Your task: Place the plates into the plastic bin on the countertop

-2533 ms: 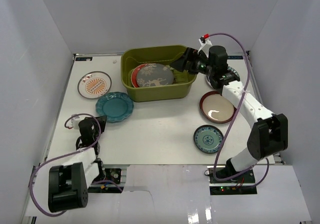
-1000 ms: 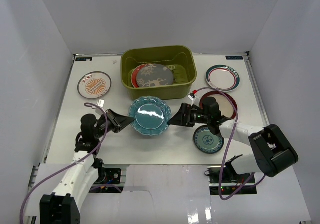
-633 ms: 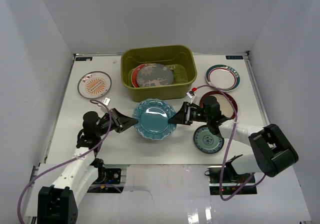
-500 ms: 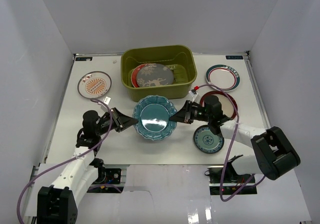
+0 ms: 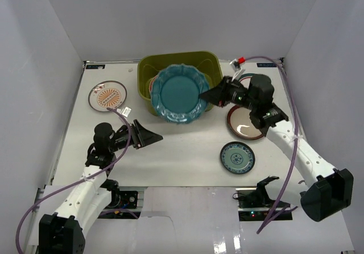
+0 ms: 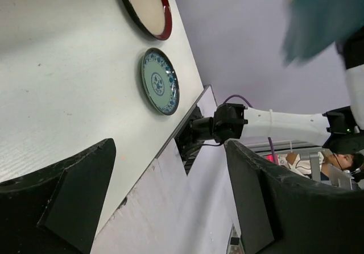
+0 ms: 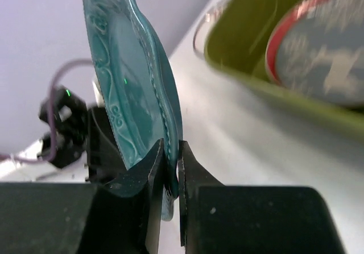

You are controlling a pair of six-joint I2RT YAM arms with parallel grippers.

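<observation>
My right gripper is shut on the rim of the teal scalloped plate. It holds that plate tilted on edge in the air over the front of the olive-green plastic bin. In the bin lies the grey deer plate on a red-rimmed one; the top view hides both behind the teal plate. My left gripper stands open and empty, well above the white countertop, pointing right.
The orange sunburst plate lies at the left. The maroon-rimmed cream plate and the small teal plate lie at the right. White walls enclose the countertop.
The left gripper let go of the teal plate and opened. The right arm carried the plate up and back from mid-table to the bin.
</observation>
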